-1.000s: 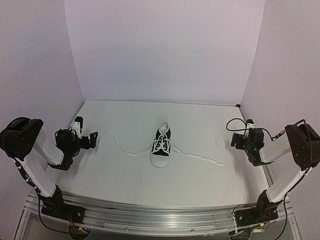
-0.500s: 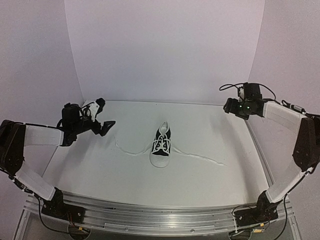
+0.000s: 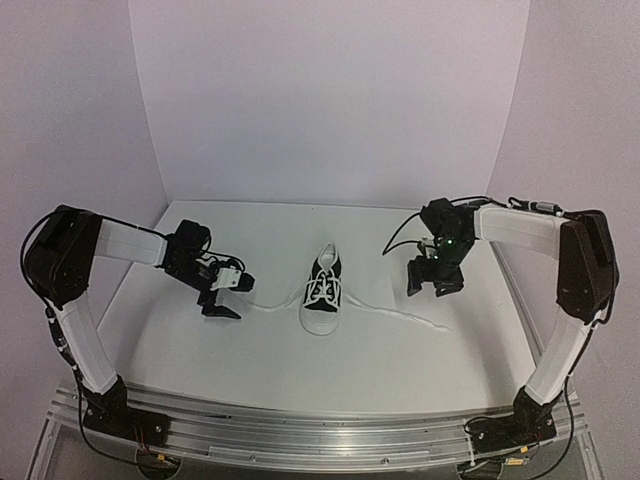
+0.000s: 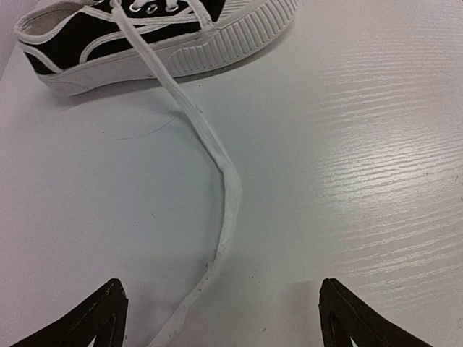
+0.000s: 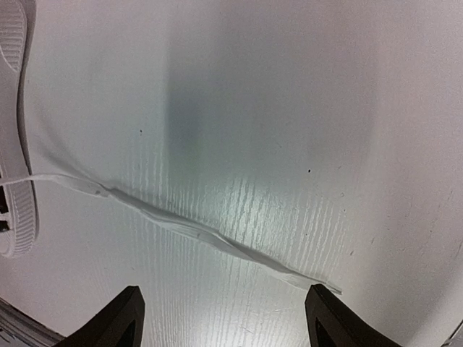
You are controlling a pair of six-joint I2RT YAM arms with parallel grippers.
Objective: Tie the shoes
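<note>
– White left lace point(image 4: 224, 202) runs out from the sneaker point(image 3: 322, 290), which sits upright on the desk point(image 3: 400, 360); left pincer point(image 4: 217, 307) spread, straddling it, nothing held. Right side?
– Right pincer point(image 5: 223, 303) spread over right lace point(image 5: 210, 235), beyond the sneaker's other side. Suggest: lower fully, pinch near free ends, lift evenly.

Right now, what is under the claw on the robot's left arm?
A white lace from the sneaker lies flat on the table, between the open fingers of the left gripper. Its loose end is hidden beneath the gripper.
</note>
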